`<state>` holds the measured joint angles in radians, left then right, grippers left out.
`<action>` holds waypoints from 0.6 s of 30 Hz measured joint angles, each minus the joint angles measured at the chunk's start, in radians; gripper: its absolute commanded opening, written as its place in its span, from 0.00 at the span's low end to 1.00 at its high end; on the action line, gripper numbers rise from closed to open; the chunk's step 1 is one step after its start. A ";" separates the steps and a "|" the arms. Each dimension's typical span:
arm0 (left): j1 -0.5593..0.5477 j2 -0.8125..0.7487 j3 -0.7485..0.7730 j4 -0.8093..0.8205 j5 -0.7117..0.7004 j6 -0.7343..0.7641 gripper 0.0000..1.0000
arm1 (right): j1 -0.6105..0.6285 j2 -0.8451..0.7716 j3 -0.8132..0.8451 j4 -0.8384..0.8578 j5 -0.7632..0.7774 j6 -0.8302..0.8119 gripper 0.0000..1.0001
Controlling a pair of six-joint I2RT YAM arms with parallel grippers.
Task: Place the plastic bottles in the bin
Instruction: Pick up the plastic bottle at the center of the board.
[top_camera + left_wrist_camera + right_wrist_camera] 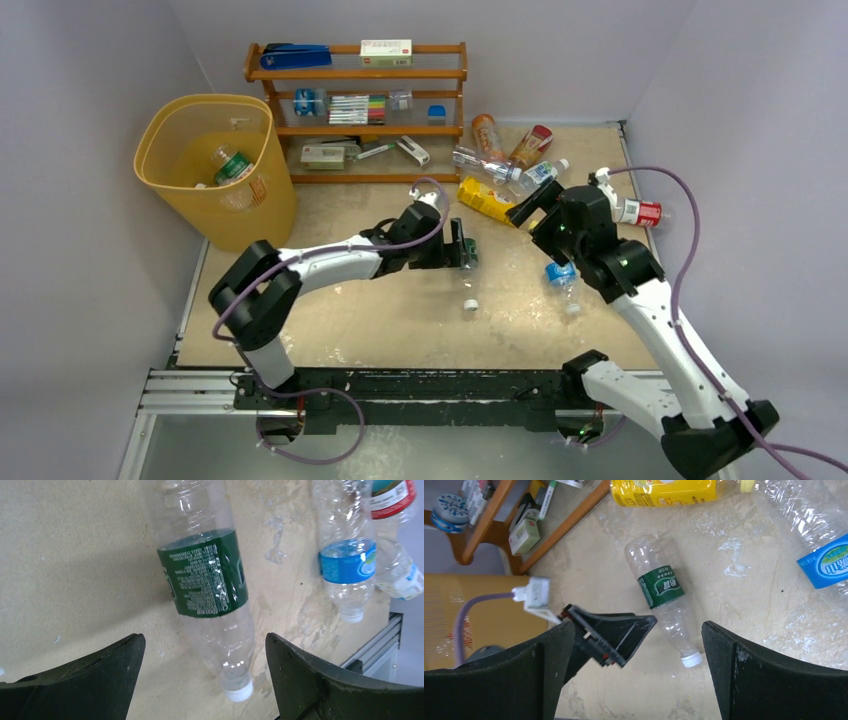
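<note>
Top external: perhaps eight bottles (485,200) on table (400,320), one in bin (245,215).

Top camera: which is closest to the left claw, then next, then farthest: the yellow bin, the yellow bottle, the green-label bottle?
1. Green-label bottle, right under the left claw.
2. Yellow bottle, just beyond, toward the shelf.
3. Yellow bin, far at the back left.

The left arm (330,262) and right arm (655,322) have white link shells, black joint housings and 1 purple cable (686,250) each. The left gripper (464,247) and right gripper (527,206) have black wedge fingers (95,680).
</note>
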<state>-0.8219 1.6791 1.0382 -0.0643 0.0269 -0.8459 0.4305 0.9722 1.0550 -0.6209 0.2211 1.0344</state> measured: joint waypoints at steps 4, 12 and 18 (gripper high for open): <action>-0.006 0.099 0.053 0.002 0.008 0.000 0.90 | 0.000 -0.058 0.003 -0.030 0.021 0.009 1.00; -0.015 0.204 0.116 0.039 0.018 0.000 0.90 | 0.000 -0.056 0.006 -0.053 0.024 0.010 1.00; -0.026 0.249 0.159 0.049 0.017 0.005 0.58 | 0.000 -0.056 -0.002 -0.048 0.019 0.010 1.00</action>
<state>-0.8474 1.9278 1.1973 -0.0151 0.0437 -0.8413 0.4305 0.9161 1.0534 -0.6685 0.2398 1.0439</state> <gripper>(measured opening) 0.724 0.998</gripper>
